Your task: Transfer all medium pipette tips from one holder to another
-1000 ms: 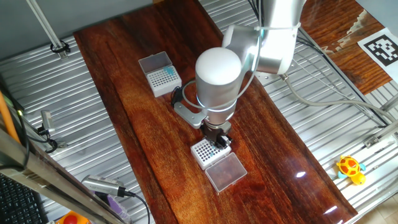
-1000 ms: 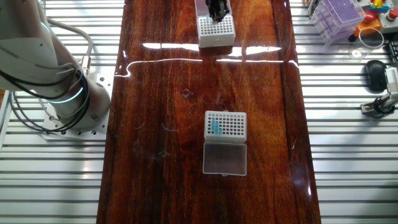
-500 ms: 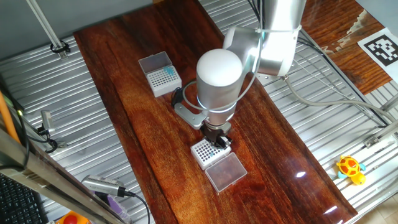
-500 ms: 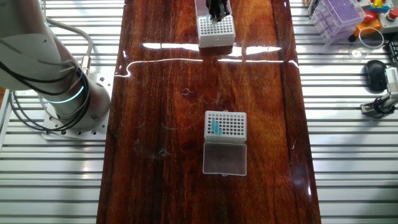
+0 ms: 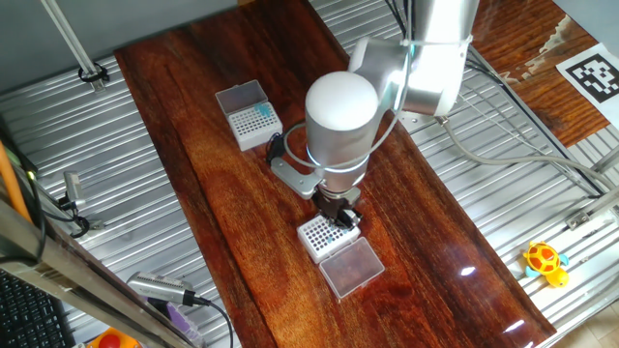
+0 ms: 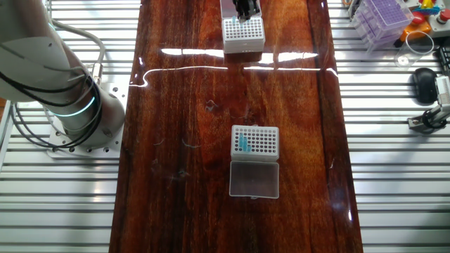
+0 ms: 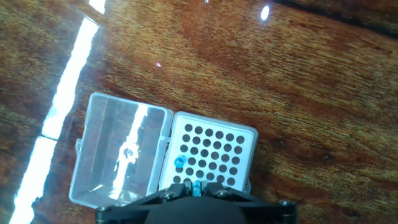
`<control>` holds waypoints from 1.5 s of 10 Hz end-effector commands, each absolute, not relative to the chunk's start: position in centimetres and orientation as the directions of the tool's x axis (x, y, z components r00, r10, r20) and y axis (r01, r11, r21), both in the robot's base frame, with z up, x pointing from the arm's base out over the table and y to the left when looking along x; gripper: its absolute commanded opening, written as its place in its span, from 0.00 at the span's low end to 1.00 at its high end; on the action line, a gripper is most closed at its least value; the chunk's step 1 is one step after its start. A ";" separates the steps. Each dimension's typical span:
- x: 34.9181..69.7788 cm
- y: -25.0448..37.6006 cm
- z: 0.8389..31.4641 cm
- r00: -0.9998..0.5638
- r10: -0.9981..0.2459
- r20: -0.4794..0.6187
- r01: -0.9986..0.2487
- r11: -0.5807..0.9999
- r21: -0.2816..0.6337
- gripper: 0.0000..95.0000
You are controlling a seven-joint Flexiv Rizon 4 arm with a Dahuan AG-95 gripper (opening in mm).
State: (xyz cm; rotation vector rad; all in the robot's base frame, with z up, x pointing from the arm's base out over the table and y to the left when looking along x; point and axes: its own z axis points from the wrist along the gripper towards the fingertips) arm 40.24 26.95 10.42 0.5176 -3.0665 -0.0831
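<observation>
While the arm hangs over the wooden table [image 5: 222, 193], the gripper [image 5: 338, 214] sits directly above the near tip box [image 5: 319, 235], a white rack with its clear lid [image 5: 352, 266] folded open flat beside it. In the hand view the same rack [image 7: 211, 155] shows a grid of dark holes, nearly all vacant; one medium pipette tip [image 7: 180, 162] stands in a hole on the rack's lid-side column, seen as a blue dot. A second blue tip [image 7: 196, 186] shows right at the gripper [image 7: 196, 190], between the two finger ends, which stand close together on either side of it. The fingers look pinched onto this tip, though the contact itself lies at the frame edge and is partly hidden.

The second tip box [image 6: 254, 141] stands well apart, farther along the table, also with its lid [image 6: 254, 178] open and lying flat against one side. A small cluster of teal tips [image 6: 243, 145] fills holes near one edge of this rack; the remaining holes look vacant. In the first fixed view the same box [image 5: 253, 120] appears beyond the arm, teal tips [image 5: 264, 110] at its far corner.

Off the table, on the metal slats: a yellow toy [image 5: 545, 261] and a purple rack [image 6: 383, 17].
</observation>
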 end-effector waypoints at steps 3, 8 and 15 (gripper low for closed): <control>39.4 27.0 13.7 -0.939 -0.343 0.029 -0.340 0.938 0.067 0.00; 40.3 21.1 15.5 -0.892 -0.449 0.045 -0.445 0.892 0.079 0.00; 40.7 9.7 16.3 -0.804 -0.593 0.048 -0.589 0.805 0.078 0.00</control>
